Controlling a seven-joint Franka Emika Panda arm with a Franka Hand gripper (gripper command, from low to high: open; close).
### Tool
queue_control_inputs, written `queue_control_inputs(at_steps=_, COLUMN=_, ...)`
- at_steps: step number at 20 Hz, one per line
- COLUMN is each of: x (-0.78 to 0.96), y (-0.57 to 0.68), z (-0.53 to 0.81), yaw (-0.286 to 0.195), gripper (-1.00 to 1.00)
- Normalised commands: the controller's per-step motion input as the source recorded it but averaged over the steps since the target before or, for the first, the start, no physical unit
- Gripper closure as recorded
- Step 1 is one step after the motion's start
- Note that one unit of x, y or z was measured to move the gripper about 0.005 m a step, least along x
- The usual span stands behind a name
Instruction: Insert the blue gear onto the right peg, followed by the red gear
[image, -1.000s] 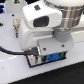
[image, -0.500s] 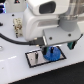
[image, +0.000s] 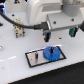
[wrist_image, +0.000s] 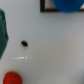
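A robotics lab: a white desk (image: 15, 65) carries a black-edged silver peg base (image: 37, 57), with cabled hardware (image: 19, 29) behind.

White boxy arm (image: 47, 12) (black cable trailing), dark teal fingers (image: 46, 36).

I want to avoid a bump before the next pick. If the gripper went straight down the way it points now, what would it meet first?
Probably bare white table. The round red toothed gear lies off to one side, the blue gear further off. Depth unclear.
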Motion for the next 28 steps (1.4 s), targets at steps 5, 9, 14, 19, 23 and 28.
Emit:
queue_control_inputs(at_steps=5, x=-0.58, y=0.50, z=-0.01, yaw=0.000, gripper=-1.00)
queue_control_inputs(at_steps=9, x=-0.54, y=0.41, z=-0.03, yaw=0.000, gripper=-1.00)
queue_control_inputs(at_steps=14, x=-0.68, y=0.29, z=-0.10, yaw=0.000, gripper=-1.00)
queue_control_inputs(at_steps=19, x=-0.70, y=0.17, z=-0.28, yaw=0.000, gripper=-1.00)
queue_control_inputs(at_steps=23, x=-0.45, y=0.11, z=-0.37, yaw=0.000, gripper=-1.00)
queue_control_inputs(at_steps=28, x=-0.36, y=0.17, z=-0.37, yaw=0.000, gripper=-1.00)
